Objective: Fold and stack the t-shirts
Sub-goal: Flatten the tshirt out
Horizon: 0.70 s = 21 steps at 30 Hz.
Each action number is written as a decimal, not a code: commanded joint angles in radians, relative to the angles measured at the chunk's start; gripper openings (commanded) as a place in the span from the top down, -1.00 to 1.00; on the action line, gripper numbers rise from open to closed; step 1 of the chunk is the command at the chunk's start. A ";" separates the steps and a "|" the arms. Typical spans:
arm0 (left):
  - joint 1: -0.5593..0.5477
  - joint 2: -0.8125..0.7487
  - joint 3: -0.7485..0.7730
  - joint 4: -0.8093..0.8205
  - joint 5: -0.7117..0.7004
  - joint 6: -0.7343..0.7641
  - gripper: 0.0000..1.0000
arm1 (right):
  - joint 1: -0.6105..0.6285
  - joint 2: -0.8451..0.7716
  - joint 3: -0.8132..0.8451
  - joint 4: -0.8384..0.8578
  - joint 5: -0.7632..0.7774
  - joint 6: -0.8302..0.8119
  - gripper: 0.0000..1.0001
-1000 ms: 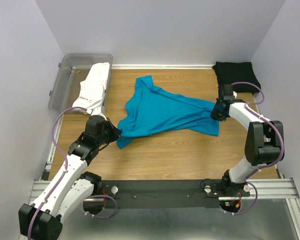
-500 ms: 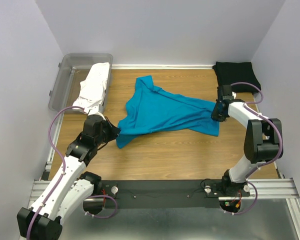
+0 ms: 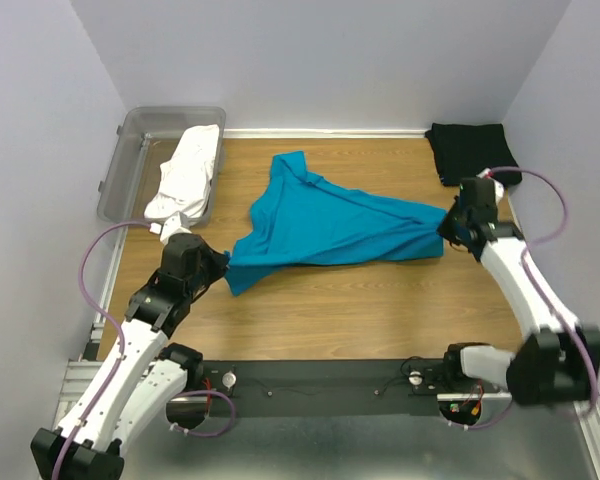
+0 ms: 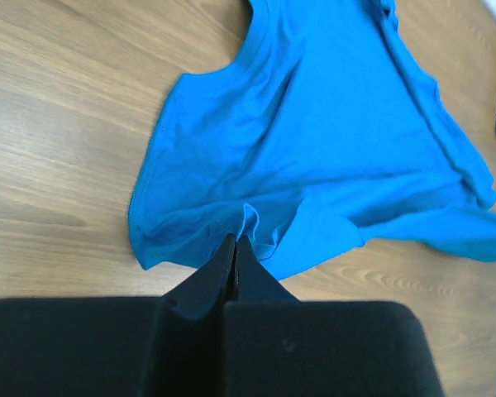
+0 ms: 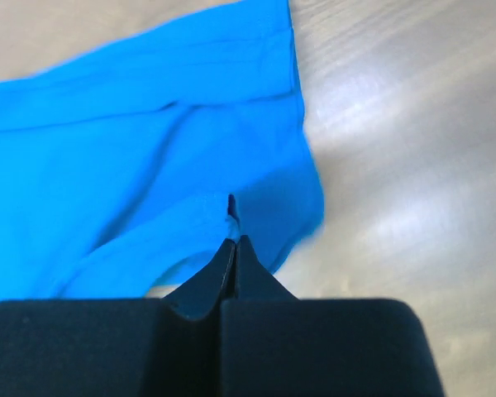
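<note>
Where the wooden worktop [image 3: 320, 320] runs into its far left corner, a clear grey plastic tub [image 3: 128, 165] stands beyond the left jaws and off to their left. A crumpled white t-shirt [image 3: 188, 180] lies inside the tub, along the wall nearest those jaws. The left arm [image 3: 145, 330] reaches forward from the near edge. Its jaws are clenched on a small pinch of the teal-blue t-shirt [image 3: 330, 225] at that shirt's near left edge, and the left wrist view shows the cloth [image 4: 314, 141] puckered into a little fold right at the tips, with bare wood [image 4: 58, 124] to their left. From there the teal-blue t-shirt spreads rightward between the two sets of jaws, unfolded and wrinkled, its neck end towards the left. The right arm [image 3: 520, 280] comes in from the right. Its jaws are likewise pressed together on the shirt's right end, and in the right wrist view a ridge of blue cloth [image 5: 132, 149] rises into the tips with wood [image 5: 397, 165] to their right. Beyond the right jaws, near but apart from them, a folded black t-shirt [image 3: 470, 150] lies in the far right corner.
</note>
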 commanded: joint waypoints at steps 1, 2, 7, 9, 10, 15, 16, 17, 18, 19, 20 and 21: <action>0.003 -0.034 0.045 -0.030 -0.119 -0.069 1.00 | -0.004 -0.236 -0.145 -0.088 -0.030 0.153 0.99; 0.003 -0.036 0.048 -0.027 -0.121 -0.071 1.00 | -0.005 -0.360 -0.176 -0.094 -0.035 0.210 0.99; 0.005 -0.027 0.073 0.002 -0.126 -0.043 1.00 | -0.005 -0.693 -0.285 -0.123 -0.043 0.312 0.99; 0.005 -0.014 0.099 0.016 -0.145 -0.019 1.00 | -0.007 -0.802 -0.290 -0.128 0.014 0.309 0.99; 0.005 -0.011 0.110 0.024 -0.164 -0.008 1.00 | -0.005 -0.824 -0.284 -0.128 0.035 0.302 0.99; 0.005 0.030 0.226 0.128 -0.239 0.098 1.00 | -0.004 -0.812 -0.145 -0.122 0.187 0.214 0.99; 0.006 0.045 0.258 0.143 -0.263 0.119 1.00 | -0.005 -0.757 -0.106 -0.119 0.195 0.192 0.99; 0.005 0.059 0.290 0.175 -0.274 0.145 1.00 | -0.004 -0.728 -0.071 -0.116 0.200 0.166 0.99; 0.006 0.091 0.362 0.188 -0.290 0.206 1.00 | -0.005 -0.691 0.011 -0.110 0.209 0.114 0.99; 0.005 0.107 0.402 0.205 -0.303 0.237 1.00 | -0.005 -0.660 0.055 -0.108 0.212 0.088 0.99; 0.005 0.134 0.441 0.234 -0.331 0.307 1.00 | -0.005 -0.596 0.098 -0.108 0.217 0.034 0.99; 0.005 0.145 0.526 0.246 -0.345 0.339 1.00 | -0.005 -0.573 0.150 -0.106 0.220 0.010 0.99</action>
